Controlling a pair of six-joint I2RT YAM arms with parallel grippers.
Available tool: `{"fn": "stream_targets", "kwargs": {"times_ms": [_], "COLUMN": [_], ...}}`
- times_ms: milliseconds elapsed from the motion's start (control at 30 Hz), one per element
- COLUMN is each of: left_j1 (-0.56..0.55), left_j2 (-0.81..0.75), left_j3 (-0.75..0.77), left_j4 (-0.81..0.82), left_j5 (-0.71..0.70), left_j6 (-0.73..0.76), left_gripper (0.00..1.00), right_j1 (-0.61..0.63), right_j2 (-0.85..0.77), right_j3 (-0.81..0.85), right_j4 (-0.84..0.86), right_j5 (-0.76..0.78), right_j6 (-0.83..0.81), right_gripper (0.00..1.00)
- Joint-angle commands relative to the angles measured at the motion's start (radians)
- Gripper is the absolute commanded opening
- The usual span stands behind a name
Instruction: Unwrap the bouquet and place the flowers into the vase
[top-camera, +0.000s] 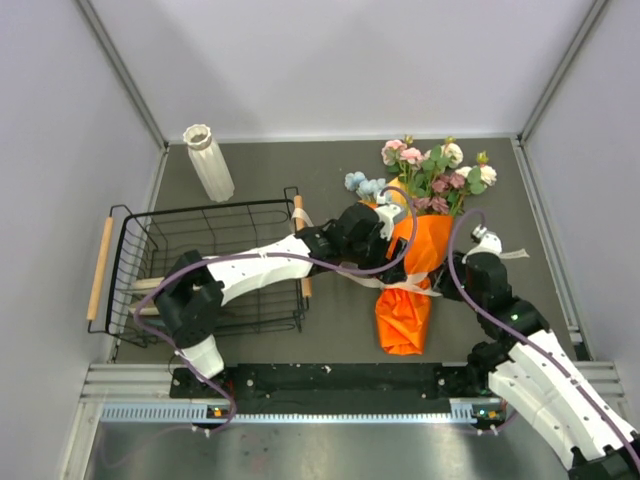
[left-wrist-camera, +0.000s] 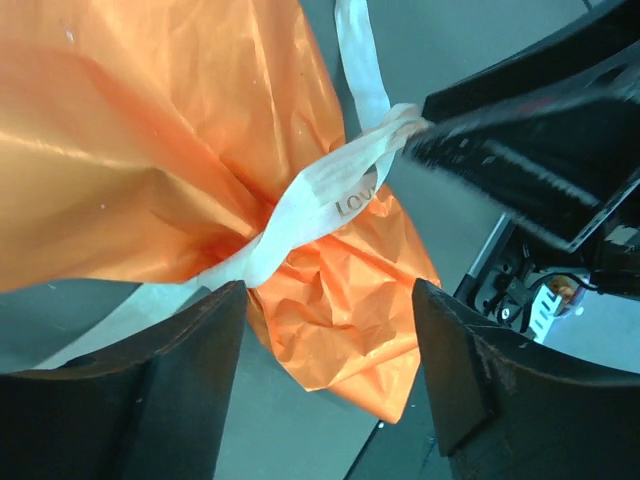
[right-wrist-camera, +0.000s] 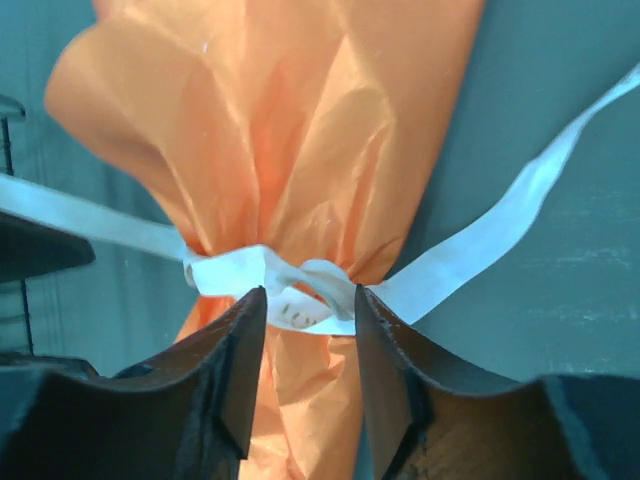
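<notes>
The bouquet's orange wrap (top-camera: 405, 290) lies on the dark table with the flowers (top-camera: 437, 170) pointing away from the arms. A cream ribbon (right-wrist-camera: 300, 285) is still knotted round its waist. My left gripper (left-wrist-camera: 328, 300) hovers open over the crumpled lower part of the wrap (left-wrist-camera: 340, 290); in the top view this left gripper (top-camera: 385, 240) is at the wrap's left side. My right gripper (right-wrist-camera: 310, 305) is open, its tips on either side of the ribbon knot, its jaws not closed on it. The white ribbed vase (top-camera: 208, 162) stands at the back left.
A black wire rack (top-camera: 130, 225) with wooden handles sits at the left, under my left arm. A loose ribbon tail (right-wrist-camera: 520, 215) trails right across the table. Grey walls close in the back and both sides.
</notes>
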Motion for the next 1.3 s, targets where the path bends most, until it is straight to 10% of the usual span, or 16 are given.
{"fn": "stream_targets", "kwargs": {"times_ms": [0, 533, 900, 1267], "left_j1": [0.008, 0.015, 0.014, 0.014], "left_j2": [-0.047, -0.32, -0.34, -0.351], "left_j3": [0.005, -0.172, -0.207, -0.229], "left_j4": [-0.027, 0.059, 0.088, 0.095], "left_j5": [0.003, 0.023, 0.055, 0.055], "left_j6": [0.042, 0.002, -0.042, -0.05], "left_gripper": [0.67, 0.65, 0.65, 0.65], "right_j1": [-0.001, -0.001, -0.001, 0.0], "right_j2": [0.072, 0.256, 0.148, 0.209], "right_j3": [0.033, 0.245, -0.103, -0.14], "right_j4": [0.044, -0.132, 0.28, 0.4], "right_j5": [-0.167, -0.17, -0.242, -0.159], "right_j6": [-0.069, -0.028, 0.489, 0.503], "right_gripper": [0.44, 0.76, 0.42, 0.41]}}
